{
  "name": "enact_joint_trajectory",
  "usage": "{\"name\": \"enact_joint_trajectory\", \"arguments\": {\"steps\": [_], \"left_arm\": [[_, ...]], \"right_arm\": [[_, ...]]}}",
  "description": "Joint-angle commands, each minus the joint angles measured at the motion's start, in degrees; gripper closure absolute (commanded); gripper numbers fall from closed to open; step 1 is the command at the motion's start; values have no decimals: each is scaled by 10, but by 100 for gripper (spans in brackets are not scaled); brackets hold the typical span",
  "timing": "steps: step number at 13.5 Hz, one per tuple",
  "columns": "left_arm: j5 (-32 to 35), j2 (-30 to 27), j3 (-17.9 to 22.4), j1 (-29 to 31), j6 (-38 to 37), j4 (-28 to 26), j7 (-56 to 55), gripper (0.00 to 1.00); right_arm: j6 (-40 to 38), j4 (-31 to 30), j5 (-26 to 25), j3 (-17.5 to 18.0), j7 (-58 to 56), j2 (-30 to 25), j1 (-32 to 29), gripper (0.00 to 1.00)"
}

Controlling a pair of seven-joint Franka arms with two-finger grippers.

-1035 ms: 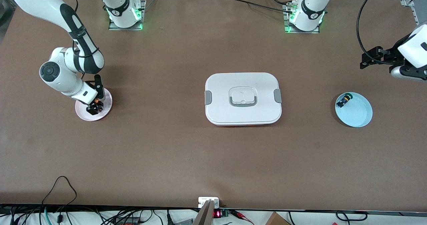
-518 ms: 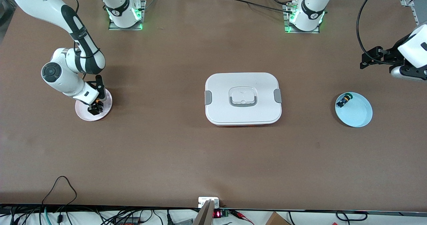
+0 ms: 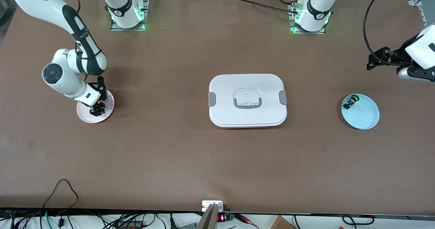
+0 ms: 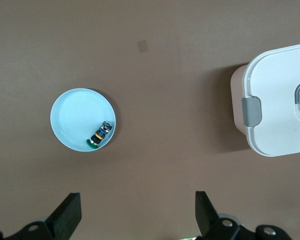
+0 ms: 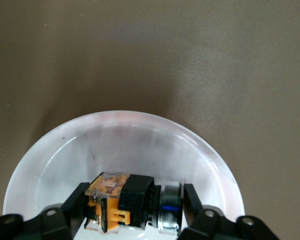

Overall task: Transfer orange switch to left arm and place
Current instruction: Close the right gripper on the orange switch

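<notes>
The orange switch (image 5: 125,202) lies on its side in the pink plate (image 3: 85,115), at the right arm's end of the worktop. The right gripper (image 5: 135,210) is down in that plate with its jaws set one at each end of the part, pinching it lengthwise: one finger (image 5: 77,202) against the orange block, the other against the metal collar.

By the look of it, the switch is light, hard and rigid, so a modest squeeze should hold it. The smooth plastic body and round metal collar look slippery, though, and a grip end to end on so small a part could let it pivot or pop out. The flat black middle of the body seems the safer place to take hold.

The box (image 3: 247,86) sits in the middle of the worktop, between the pink plate and the blue plate (image 3: 365,120), well apart from both. A small black switch (image 3: 350,102) with a green tip lies in the blue plate near its rim.

The left gripper (image 4: 137,215) waits above the worktop near the blue plate, its jaws spread wide and empty.
</notes>
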Motion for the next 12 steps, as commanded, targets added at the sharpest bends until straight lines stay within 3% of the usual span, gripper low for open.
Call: {"name": "enact_joint_trajectory", "arguments": {"steps": [1,3,6,9,12], "left_arm": [[4,-4,-1,-2,-1,0,2,0],[4,-4,-1,-1,-1,0,2,0],[4,-4,-1,-1,-1,0,2,0],[4,-4,-1,-2,-1,0,2,0],[4,-4,-1,-1,-1,0,2,0]], "right_arm": [[12,-3,4,9,-6,1,-10,61],[12,-3,5,10,-5,1,-11,73],[12,-2,5,10,-5,0,-11,82],[5,3,5,13,-4,-5,-10,86],[-47,21,47,25,-3,-8,-9,86]]}}
